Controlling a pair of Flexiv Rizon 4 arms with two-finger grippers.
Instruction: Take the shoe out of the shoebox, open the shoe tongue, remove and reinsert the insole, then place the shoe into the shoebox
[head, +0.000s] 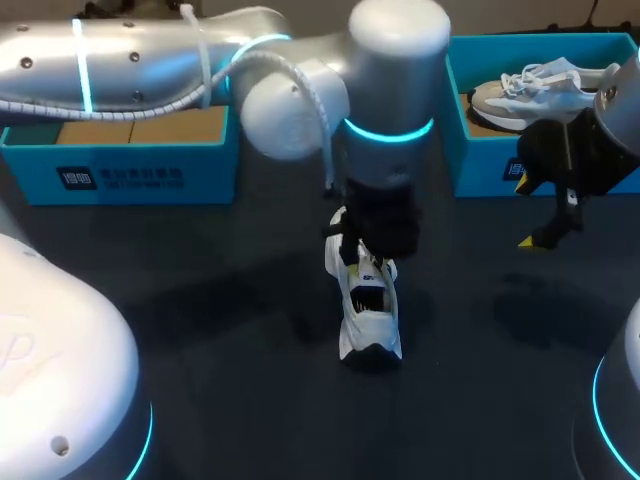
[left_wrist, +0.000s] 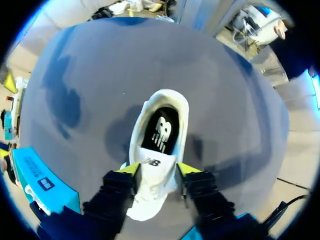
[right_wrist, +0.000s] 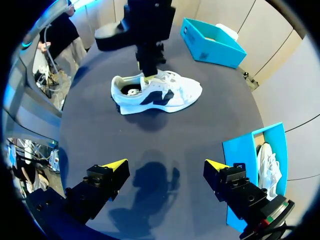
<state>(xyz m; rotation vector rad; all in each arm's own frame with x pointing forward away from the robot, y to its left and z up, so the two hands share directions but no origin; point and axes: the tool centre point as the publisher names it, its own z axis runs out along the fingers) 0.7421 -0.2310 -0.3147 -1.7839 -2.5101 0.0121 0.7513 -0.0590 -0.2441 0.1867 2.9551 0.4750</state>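
Note:
A white shoe (head: 370, 318) stands upright on the dark table near the middle, its black insole (left_wrist: 161, 131) showing through the collar. My left gripper (left_wrist: 159, 170) comes straight down over it. The shoe's tongue (left_wrist: 156, 177) lies between the yellow tips, close against them, and the gripper is open. The right wrist view shows the same shoe (right_wrist: 177, 92) side-on, with the left gripper (right_wrist: 148, 75) at its collar. My right gripper (right_wrist: 166, 165) hangs open and empty above bare table, right of the shoe and in front of the right blue shoebox (head: 490, 165).
The right shoebox (right_wrist: 240, 150) holds a second light shoe (head: 540, 85). Another blue shoebox (head: 130, 175) stands at the back left under my left arm. Dark table surface lies around the shoe and toward the front edge.

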